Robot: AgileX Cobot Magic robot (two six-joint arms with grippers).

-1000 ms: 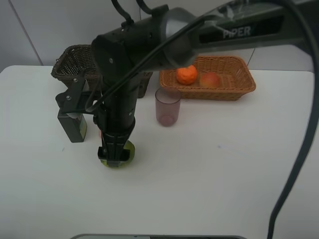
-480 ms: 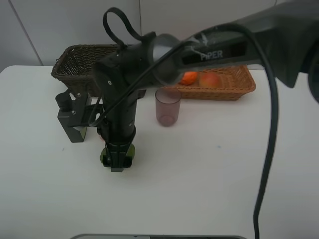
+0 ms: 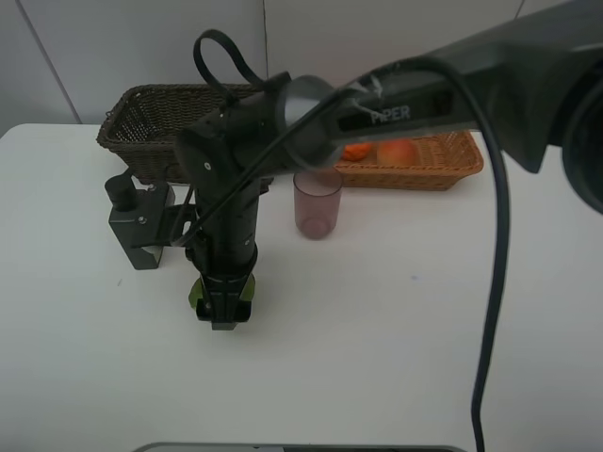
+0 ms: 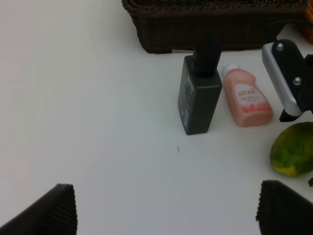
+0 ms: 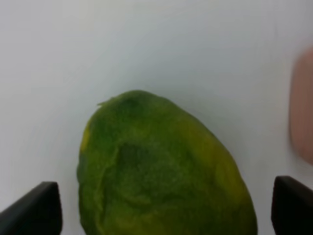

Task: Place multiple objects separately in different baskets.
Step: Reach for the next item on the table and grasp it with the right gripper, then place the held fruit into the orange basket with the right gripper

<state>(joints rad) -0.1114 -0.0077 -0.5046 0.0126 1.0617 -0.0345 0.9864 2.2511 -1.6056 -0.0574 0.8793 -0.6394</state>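
Note:
A green round fruit point(image 3: 195, 292) point(image 5: 161, 166) lies on the white table, left of centre. My right gripper point(image 3: 224, 311) point(image 5: 161, 208) points straight down over it, open, with one finger on each side and a gap to the fruit. A dark green pump bottle point(image 3: 137, 231) point(image 4: 198, 100) stands to its left, and a small pink bottle point(image 4: 247, 100) lies beside that. The mauve cup point(image 3: 317, 202) stands upright mid-table. An orange point(image 3: 356, 149) and a red-yellow fruit point(image 3: 398, 151) lie in the orange-tan basket point(image 3: 443, 160). My left gripper point(image 4: 166, 210) is open and empty, and looks at the bottles from a distance.
The dark brown basket point(image 3: 141, 122) point(image 4: 210, 29) stands at the back left, just behind the bottles. My right arm reaches across the middle and hides part of both baskets. A black cable hangs down the right side of the exterior view.
My right arm has swung lower and nearer, and its gripper has come down around the green fruit, covering more of it. The fruit, bottles and cup have stayed in place.

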